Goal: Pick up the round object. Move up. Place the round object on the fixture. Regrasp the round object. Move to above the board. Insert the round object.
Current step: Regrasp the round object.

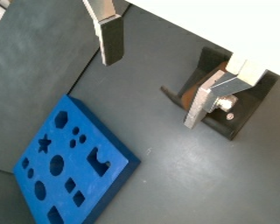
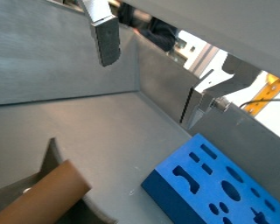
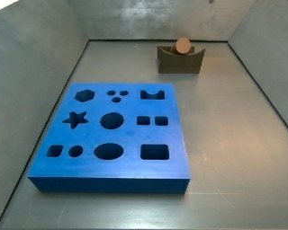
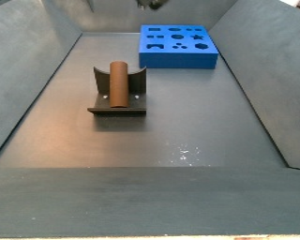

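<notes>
Grey flooring is carrying the board [image 3: 111,135], with the fixture [image 3: 180,61] well beyond it; the peg [image 3: 182,45] is resting in the fixture's notch. We are seeing the gripper [image 1: 154,74] in the wrist views, spread wide and empty, well above the fixture. We are judging that a regrasp off-centre could tip the peg out or leave it tilted for insertion.
</notes>
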